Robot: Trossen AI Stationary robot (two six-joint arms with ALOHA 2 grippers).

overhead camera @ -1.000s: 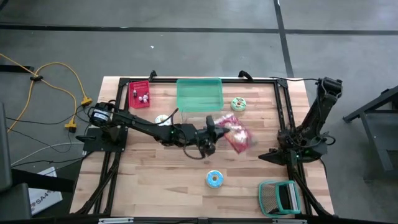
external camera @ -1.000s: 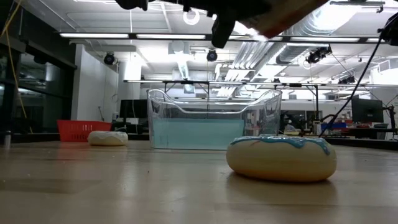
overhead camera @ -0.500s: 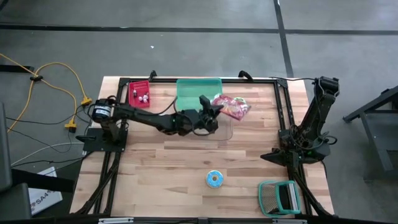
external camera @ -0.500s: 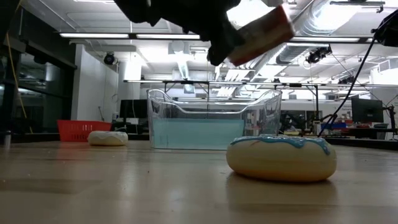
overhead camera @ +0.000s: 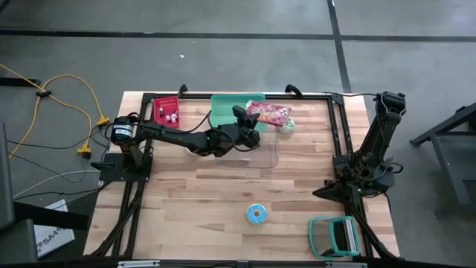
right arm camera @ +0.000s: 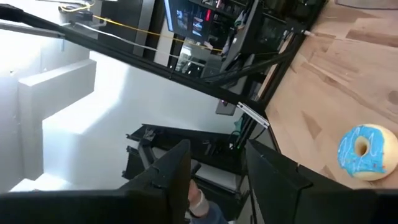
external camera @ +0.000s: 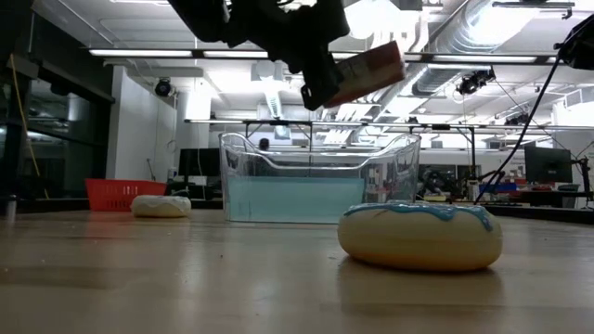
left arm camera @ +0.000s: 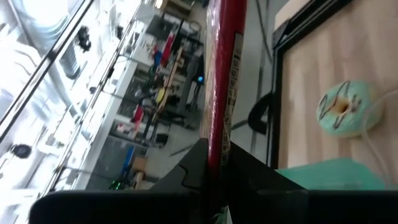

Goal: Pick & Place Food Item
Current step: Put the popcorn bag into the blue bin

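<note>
My left gripper [overhead camera: 251,120] is shut on a red and pink snack bag [overhead camera: 271,115]. It holds the bag high over the far right corner of the clear bin with a green bottom [overhead camera: 227,112]. In the low view the bag [external camera: 369,69] sticks out of the gripper [external camera: 320,83] above the bin [external camera: 316,176]. A green-iced donut [left arm camera: 341,109] lies on the table just right of the bin. A blue-iced donut [overhead camera: 256,214] lies near the front. My right gripper [right arm camera: 214,158] waits open at the table's right side, nothing between its fingers. My left gripper pinches the bag by one end [left arm camera: 218,142] between its two fingers, and the bag shows edge-on there. The fingers lie about level and come from the table's left. The bag juts out beyond them toward the right, tilted up a little and lifted clear of bin and table.
A red basket [overhead camera: 167,112] lies at the far left corner and a white donut [external camera: 160,206] left of the bin. A green rack [overhead camera: 335,237] stands at the near right corner. My right arm [overhead camera: 372,145] stands folded at the right edge. Black frame rails border the table.
My left gripper has swung toward the table's far edge with the bag, from right of the bin's near side to over its far right corner. The wrist has turned. The bag now points right, clear of everything, and the gripper has stayed shut on it.
</note>
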